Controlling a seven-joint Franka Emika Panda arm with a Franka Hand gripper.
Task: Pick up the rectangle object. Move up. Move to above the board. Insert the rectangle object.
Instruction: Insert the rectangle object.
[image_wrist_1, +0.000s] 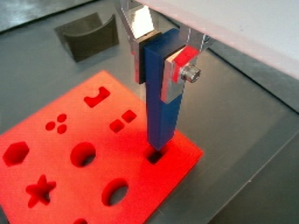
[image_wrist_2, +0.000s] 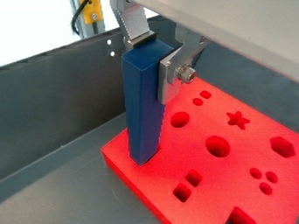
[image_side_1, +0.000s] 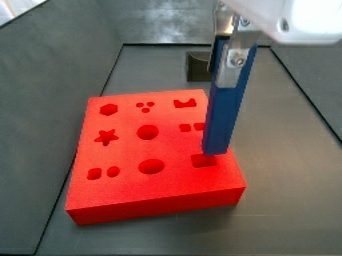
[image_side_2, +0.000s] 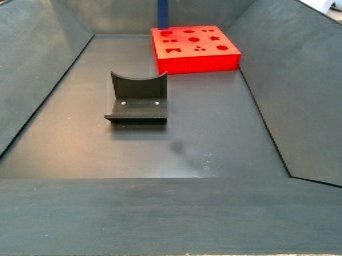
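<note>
— So, what is around you on the floor?

— Mostly the fixture, a dark L-shaped bracket on its base plate. It stands well apart from the board in a side view, nearer that camera, with bare floor between them. I also catch it in a wrist view, beyond the far corner of the red slab. The board lies between it and me.

— And your claw?

— My gripper hangs above the board, near one of its corners. My silver fingers are clamped on the upper part of the rectangle object, one plate on each side.

— Where does that bar sit?

— Upright, its lower end at a small rectangular hole close to the board's edge. In a wrist view the blue bar meets that opening; how deep it goes I cannot tell. The star, circles and squares lie open beside it.

— What of the surface and room?

— A dark grey floor, smooth, with a faint pale smudge. Sloping grey walls rise on each side like a trough.
</note>
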